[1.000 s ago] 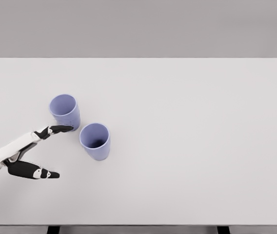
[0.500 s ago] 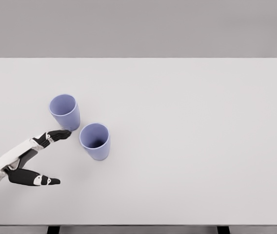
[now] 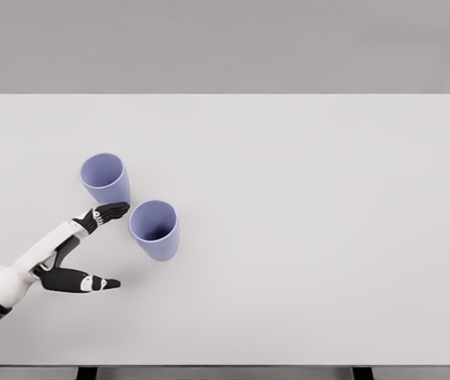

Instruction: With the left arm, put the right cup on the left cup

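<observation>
Cups of pale purple stand upright and open-mouthed on the white table [image 3: 304,237], both in its left half. The left cup [image 3: 104,180] sits farther from the robot; the right cup [image 3: 155,229] stands nearer and to the right of it, just beside it but apart, with a narrow strip of tabletop showing between them.

Coming in from the lower left corner, the left arm reaches out over the table toward the pair. Its left hand [image 3: 73,255] is spread wide and holds nothing: the dark fingers [image 3: 108,212] stretch forward together, their tips lying in the gap just left of the right cup's rim and just in front of the left cup's base, while the thumb [image 3: 90,282] points off to the right, well apart from the fingers and nearer the robot. Whether the fingertips touch either cup cannot be told.

Between the hand and the right cup lies only bare tabletop. Behind the table's far edge is a plain grey wall [image 3: 225,43].
</observation>
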You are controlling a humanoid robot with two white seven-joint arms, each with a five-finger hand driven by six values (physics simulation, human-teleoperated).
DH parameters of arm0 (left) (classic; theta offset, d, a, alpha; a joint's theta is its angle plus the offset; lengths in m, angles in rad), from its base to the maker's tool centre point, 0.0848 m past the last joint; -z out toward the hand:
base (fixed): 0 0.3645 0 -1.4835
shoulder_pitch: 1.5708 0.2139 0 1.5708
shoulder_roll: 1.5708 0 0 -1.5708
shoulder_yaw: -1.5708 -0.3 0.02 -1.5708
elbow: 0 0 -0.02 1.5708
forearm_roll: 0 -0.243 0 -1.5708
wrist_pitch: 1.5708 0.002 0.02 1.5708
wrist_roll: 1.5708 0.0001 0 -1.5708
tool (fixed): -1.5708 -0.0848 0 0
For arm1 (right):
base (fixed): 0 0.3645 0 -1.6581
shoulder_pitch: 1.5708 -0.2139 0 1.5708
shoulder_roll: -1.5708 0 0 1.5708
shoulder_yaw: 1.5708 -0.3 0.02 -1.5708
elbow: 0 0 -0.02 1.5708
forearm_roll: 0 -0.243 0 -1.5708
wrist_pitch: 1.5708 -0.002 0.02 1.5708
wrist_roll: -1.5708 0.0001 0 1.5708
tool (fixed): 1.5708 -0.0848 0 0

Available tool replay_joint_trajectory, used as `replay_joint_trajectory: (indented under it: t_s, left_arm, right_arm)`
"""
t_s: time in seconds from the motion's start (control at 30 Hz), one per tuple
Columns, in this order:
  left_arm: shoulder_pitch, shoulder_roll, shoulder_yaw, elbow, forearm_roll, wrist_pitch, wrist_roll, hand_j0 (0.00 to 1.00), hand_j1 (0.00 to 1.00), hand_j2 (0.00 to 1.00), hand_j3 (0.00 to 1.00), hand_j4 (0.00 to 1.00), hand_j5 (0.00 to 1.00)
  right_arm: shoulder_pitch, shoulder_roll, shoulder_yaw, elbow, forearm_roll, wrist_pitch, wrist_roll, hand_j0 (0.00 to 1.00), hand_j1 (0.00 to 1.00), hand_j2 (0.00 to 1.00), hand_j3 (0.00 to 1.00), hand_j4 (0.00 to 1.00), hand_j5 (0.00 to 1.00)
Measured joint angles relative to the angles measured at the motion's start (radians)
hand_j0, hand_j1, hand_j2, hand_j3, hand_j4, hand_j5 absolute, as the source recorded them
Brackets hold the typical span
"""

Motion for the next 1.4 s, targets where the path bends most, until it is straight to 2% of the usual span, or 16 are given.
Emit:
replay_joint_trajectory:
  t_s: [0.17,0.53,1.4]
  left_arm:
    - [-0.002,-0.03,0.012,0.008,-0.025,0.029,0.0,0.97,0.97,0.97,0.97,0.97,0.97]
    - [-0.011,-0.079,0.052,0.021,-0.016,0.101,0.0,0.97,0.97,0.97,0.97,0.97,0.97]
    - [-0.026,-0.133,0.049,0.036,-0.033,0.128,-0.002,0.97,0.97,0.97,0.97,0.97,0.97]
  right_arm:
    - [0.0,0.0,0.0,0.0,0.0,0.0,0.0,1.0,1.0,1.0,1.0,1.0,1.0]
    - [0.0,0.0,0.0,0.0,0.0,0.0,0.0,1.0,1.0,1.0,1.0,1.0,1.0]
    - [0.0,0.0,0.0,0.0,0.0,0.0,0.0,1.0,1.0,1.0,1.0,1.0,1.0]
